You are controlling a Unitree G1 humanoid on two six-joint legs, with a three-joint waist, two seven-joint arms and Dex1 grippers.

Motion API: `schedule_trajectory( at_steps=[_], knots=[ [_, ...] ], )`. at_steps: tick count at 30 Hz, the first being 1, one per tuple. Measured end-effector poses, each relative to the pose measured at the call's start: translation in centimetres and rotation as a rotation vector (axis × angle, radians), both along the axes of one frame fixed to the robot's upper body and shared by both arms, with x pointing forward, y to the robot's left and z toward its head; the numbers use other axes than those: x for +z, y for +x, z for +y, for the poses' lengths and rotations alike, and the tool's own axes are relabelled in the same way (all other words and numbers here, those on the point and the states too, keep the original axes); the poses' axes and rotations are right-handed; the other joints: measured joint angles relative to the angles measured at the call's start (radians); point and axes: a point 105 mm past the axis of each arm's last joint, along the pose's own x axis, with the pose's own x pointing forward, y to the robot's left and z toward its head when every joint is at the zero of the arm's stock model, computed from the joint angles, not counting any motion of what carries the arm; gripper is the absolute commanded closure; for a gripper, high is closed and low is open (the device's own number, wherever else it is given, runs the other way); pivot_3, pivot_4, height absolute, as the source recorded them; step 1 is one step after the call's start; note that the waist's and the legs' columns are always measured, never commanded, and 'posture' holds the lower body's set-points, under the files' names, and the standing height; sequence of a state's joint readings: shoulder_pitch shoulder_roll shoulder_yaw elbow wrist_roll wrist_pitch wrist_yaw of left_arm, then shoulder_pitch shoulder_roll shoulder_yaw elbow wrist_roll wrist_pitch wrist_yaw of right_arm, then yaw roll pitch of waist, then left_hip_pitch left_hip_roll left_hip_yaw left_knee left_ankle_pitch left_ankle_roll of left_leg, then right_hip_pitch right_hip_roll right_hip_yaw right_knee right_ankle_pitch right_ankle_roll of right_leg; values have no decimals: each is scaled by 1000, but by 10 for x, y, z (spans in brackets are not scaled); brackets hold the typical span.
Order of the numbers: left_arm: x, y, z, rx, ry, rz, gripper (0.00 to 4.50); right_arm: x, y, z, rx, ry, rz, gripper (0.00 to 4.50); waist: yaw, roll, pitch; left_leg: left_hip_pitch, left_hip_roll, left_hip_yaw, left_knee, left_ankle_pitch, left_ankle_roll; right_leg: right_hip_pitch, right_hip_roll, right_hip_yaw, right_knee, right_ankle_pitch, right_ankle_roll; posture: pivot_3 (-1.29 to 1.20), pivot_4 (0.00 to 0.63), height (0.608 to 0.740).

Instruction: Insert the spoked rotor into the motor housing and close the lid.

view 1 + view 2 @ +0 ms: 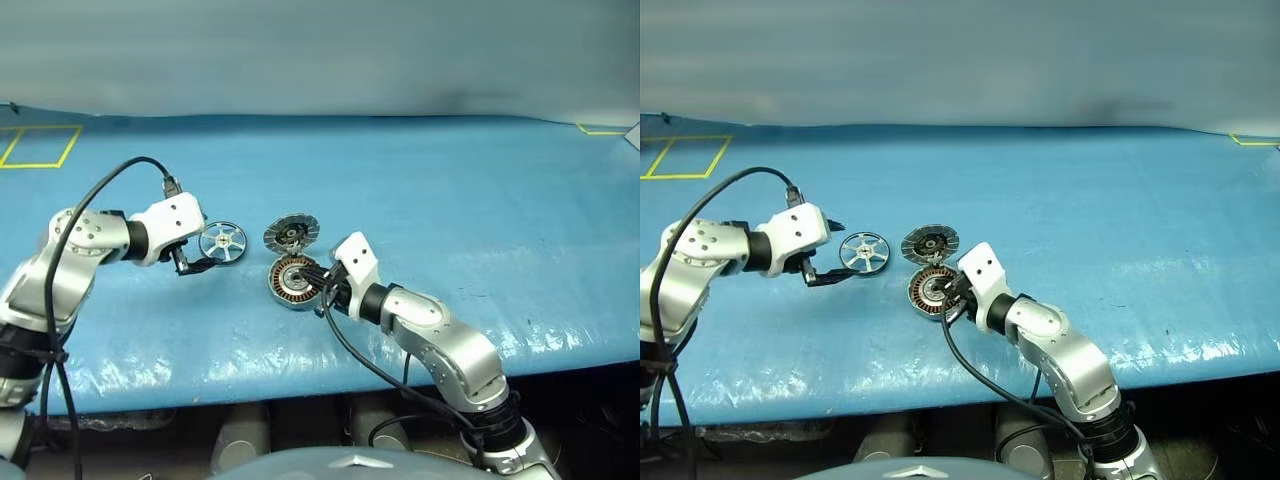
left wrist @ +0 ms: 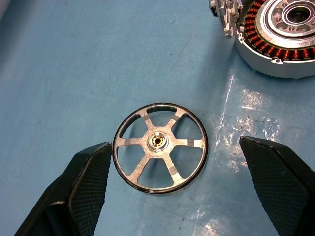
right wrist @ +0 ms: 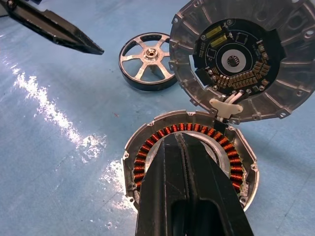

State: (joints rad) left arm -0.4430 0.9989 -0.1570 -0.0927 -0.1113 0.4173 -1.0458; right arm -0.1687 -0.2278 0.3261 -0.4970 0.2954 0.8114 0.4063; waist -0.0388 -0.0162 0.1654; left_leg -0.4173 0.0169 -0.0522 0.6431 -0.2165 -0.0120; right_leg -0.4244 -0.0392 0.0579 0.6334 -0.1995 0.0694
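The spoked rotor [image 1: 222,242], a flat silver wheel, lies on the blue table left of the motor housing [image 1: 290,281]. The housing's copper windings [image 3: 147,147] are exposed. Its lid [image 1: 291,234] stands swung open behind it, with the ribbed inside and the dark centre [image 3: 231,59] showing. My left gripper [image 2: 174,145] is open just left of the rotor, a finger on each side of it, touching nothing. My right gripper [image 3: 179,138] is shut and empty. Its fingertips reach over the housing's open top from the front right.
The blue cover [image 1: 450,220] spreads wide to the right and behind the parts. A yellow taped square [image 1: 40,146] marks the far left corner. The table's front edge [image 1: 300,375] runs close below both arms. Black cables trail from each wrist.
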Motion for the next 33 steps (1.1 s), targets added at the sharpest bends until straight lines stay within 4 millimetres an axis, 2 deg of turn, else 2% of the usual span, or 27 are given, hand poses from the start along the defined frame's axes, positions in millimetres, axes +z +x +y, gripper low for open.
schedule_trajectory(
  at_steps=[4,9,19,28,33],
  knots=[
    [2,19,6,-24,-48,-32,0,-1,-1,3,-5,2,1,4485,1,0,0,0,0,0,1,0,0,0,0,0,1,0,0,0,150,740],
    [-4,25,18,-70,-29,-12,0,-7,-3,2,-33,14,15,4485,0,-1,1,0,0,0,2,0,0,-1,1,1,4,0,0,0,150,740],
    [2,48,8,-180,23,6,0,-8,-2,5,-71,45,13,4485,0,-3,1,0,0,0,6,0,0,-1,2,3,10,-1,-1,0,150,740],
    [-22,45,7,-276,104,56,0,-10,-2,3,-101,49,14,4485,-1,-3,1,0,4,0,5,0,0,-2,8,6,11,-1,-2,0,150,740],
    [-21,46,1,-313,127,60,0,-10,-2,4,-104,59,14,4485,0,-3,1,0,5,0,6,0,0,-2,10,7,11,-1,-2,0,150,740]
  ],
)
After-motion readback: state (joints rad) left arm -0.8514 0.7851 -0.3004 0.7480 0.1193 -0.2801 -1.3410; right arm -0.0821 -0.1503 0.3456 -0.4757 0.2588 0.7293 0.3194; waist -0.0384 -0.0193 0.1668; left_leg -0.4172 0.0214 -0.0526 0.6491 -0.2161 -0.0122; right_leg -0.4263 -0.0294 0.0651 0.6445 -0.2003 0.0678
